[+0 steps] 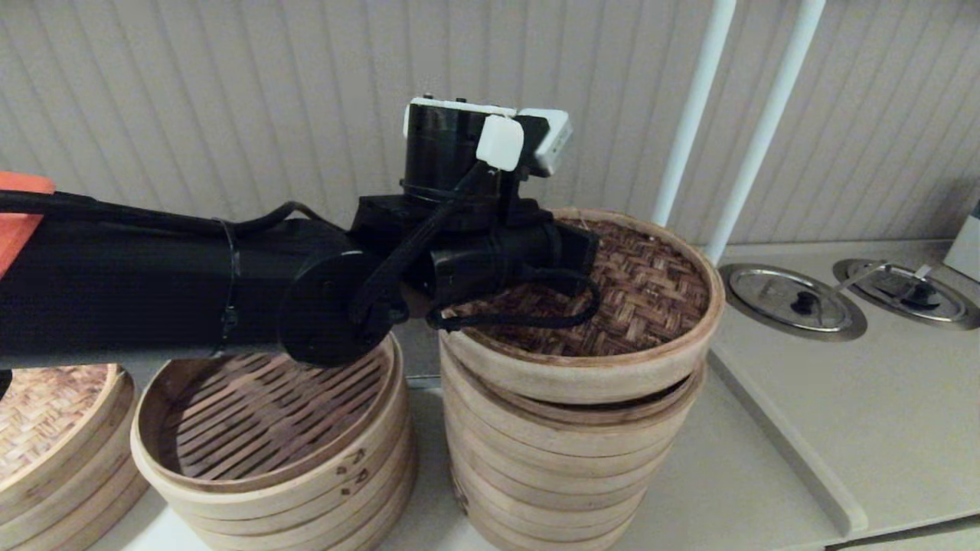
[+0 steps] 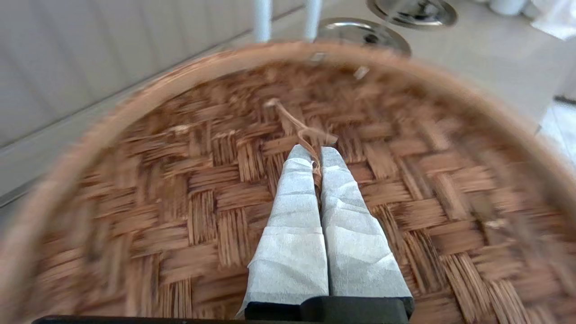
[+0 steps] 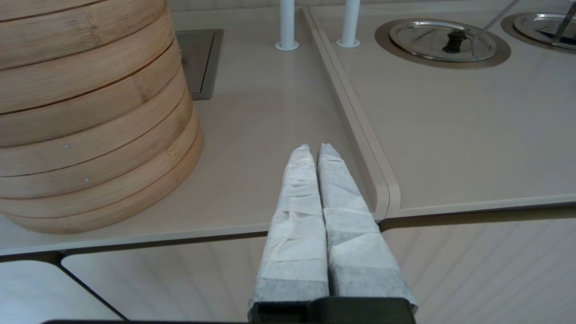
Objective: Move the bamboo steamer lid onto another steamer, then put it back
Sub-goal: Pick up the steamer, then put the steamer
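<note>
1. One tall steamer stack [image 1: 566, 451] carries the dark woven lid [image 1: 651, 298], seated slightly askew.
2. Left gripper [image 2: 315, 155] pinches the lid's thin handle loop [image 2: 297, 126]; a jerked lift could snap it.
3. Right gripper [image 3: 312, 150] idles beside the stack, fingers pressed together.

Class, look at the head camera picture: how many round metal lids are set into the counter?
2. One metal lid lies just right of the tall steamer stack; the second metal lid is further right, near the frame's edge. More may lie beyond view.
</note>
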`<state>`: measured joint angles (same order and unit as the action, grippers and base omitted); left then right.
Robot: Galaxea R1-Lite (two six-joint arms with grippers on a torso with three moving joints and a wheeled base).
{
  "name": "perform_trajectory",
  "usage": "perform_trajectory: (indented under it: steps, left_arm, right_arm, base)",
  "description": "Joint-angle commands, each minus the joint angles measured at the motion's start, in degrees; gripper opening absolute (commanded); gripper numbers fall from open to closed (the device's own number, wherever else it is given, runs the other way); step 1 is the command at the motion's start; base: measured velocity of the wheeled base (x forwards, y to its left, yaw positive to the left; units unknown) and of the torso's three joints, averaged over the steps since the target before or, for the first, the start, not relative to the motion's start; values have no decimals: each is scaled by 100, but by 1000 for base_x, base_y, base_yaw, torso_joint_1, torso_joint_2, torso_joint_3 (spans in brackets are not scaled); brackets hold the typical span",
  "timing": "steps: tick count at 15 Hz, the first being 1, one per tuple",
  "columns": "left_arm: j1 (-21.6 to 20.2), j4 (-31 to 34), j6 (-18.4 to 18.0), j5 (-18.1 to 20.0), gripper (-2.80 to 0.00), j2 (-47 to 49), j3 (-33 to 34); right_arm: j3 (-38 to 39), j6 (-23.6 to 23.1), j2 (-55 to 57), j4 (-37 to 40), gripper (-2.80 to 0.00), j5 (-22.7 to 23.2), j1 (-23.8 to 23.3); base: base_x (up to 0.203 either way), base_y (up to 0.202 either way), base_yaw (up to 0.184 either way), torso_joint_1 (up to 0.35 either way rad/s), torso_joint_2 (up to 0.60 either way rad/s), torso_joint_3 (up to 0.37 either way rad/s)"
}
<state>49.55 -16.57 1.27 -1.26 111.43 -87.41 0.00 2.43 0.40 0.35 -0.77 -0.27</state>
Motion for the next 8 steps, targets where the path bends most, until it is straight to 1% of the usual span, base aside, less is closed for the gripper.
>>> perform_trajectory:
  steps: [1,6,8]
  left_arm:
    - [-7,-13,5,3,-280,-101,13]
    - [-152,10,5,3,-280,-320,90]
    - [-241,139,5,11,-280,-418,92]
  right_arm:
    - [18,4,4,0,-280,6,0]
    - [18,4,4,0,-280,-2,0]
    - [18,4,4,0,-280,-2,0]
  base:
    - [0,0,0,0,0,0]
    - [0,0,0,0,0,0]
    - [0,0,0,0,0,0]
